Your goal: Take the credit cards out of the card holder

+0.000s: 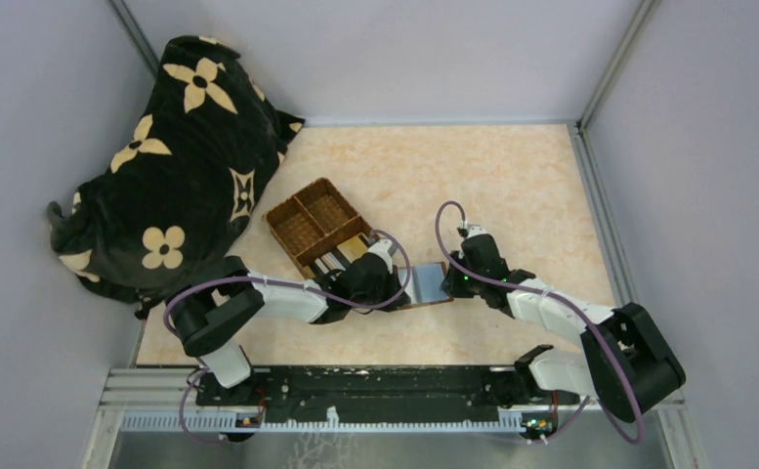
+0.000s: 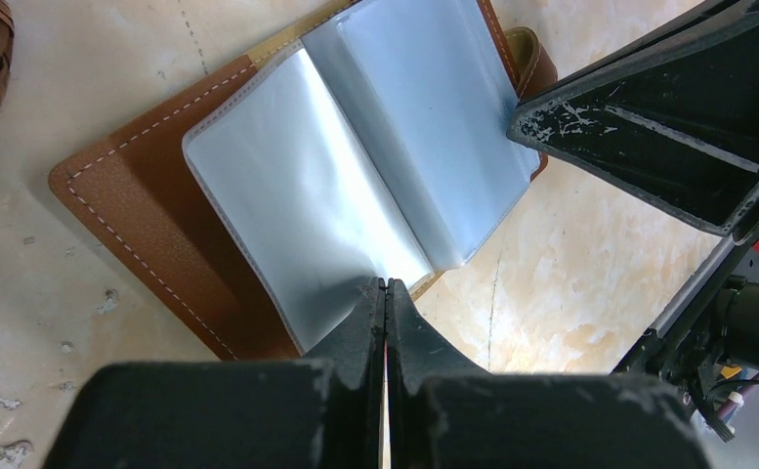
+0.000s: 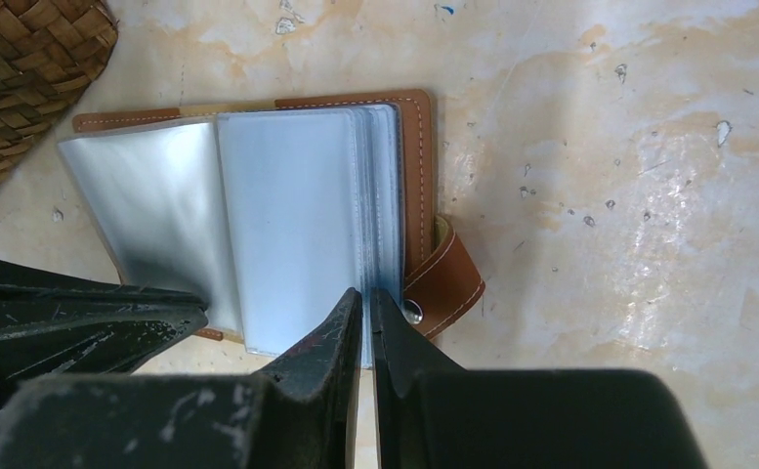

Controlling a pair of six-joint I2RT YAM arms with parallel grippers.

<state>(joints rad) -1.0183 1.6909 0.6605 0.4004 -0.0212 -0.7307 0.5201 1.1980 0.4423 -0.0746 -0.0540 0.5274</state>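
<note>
From above, the card holder (image 1: 430, 285) lies open on the bench (image 1: 522, 186) near the basket (image 1: 315, 225), with open bench to its right. Left wrist: left hand (image 2: 386, 285) pinched shut on one of its sleeve edges (barely a slit). Right wrist: right hand (image 3: 366, 293) likewise nips its sleeve stack.

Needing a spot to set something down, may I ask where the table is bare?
Bare: the far right corner beyond the right gripper; the near strip before the card holder. Crowded: around the wicker tray and left gripper.

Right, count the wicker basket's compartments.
3 in the basket: two square ones side by side along its far edge, one long one along its near edge, partly behind the left arm.
</note>
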